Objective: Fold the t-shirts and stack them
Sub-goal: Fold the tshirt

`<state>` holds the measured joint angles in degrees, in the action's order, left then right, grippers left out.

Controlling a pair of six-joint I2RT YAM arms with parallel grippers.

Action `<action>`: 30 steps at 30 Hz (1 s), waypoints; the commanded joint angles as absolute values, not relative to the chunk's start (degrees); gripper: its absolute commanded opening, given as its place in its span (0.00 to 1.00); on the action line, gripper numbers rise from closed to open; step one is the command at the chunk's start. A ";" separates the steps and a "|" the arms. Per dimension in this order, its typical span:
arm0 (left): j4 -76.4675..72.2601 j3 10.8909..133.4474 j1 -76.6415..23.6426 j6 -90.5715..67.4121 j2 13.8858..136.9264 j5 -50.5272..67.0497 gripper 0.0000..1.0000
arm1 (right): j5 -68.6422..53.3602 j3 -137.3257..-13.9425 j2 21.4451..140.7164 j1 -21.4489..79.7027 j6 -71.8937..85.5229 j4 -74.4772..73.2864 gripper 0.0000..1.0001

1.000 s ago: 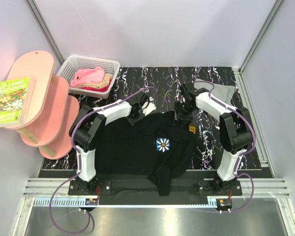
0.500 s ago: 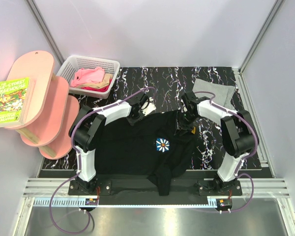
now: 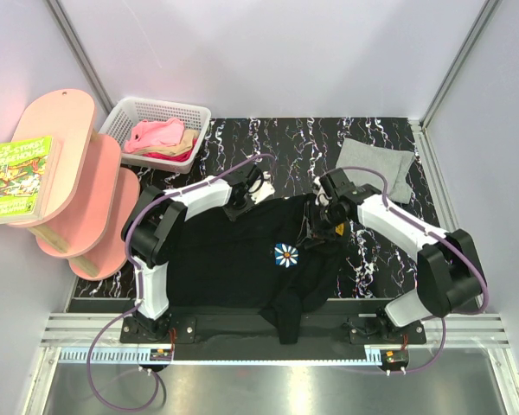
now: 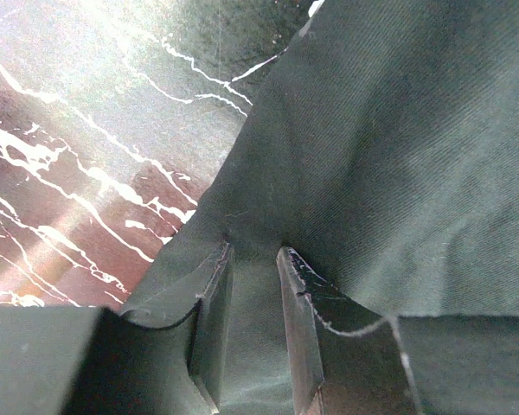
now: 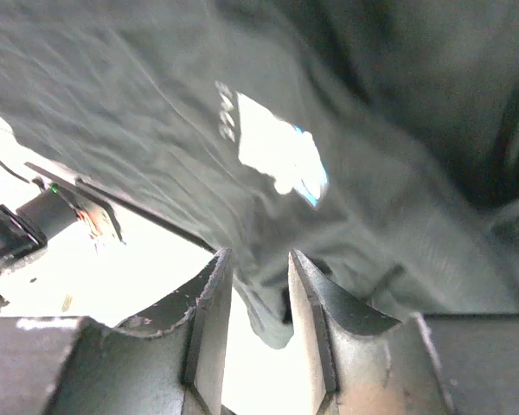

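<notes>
Observed: black daisy t-shirt [image 3: 233, 259] spread flat mid-table [image 3: 277, 147], its near hem over the near edge. I see the left gripper [image 4: 253, 259] pinched narrow on its far-left edge. The right gripper [image 5: 259, 264] moves above the shirt near the daisy, nothing between its fingers. A grey t-shirt [image 3: 376, 166] lies folded far right, and a basket [image 3: 128, 113] of shirts sits far left.
</notes>
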<state>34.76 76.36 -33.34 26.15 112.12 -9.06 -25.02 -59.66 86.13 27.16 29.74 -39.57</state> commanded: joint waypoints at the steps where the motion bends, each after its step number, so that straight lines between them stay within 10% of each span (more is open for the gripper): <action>1: 34.98 76.64 -33.49 27.33 110.65 -10.72 0.33 | -27.60 -55.64 82.27 27.77 32.17 -38.76 0.40; 30: 33.31 73.48 -33.49 27.77 108.54 -11.69 0.32 | -15.37 -65.75 101.34 23.47 24.69 -37.89 0.35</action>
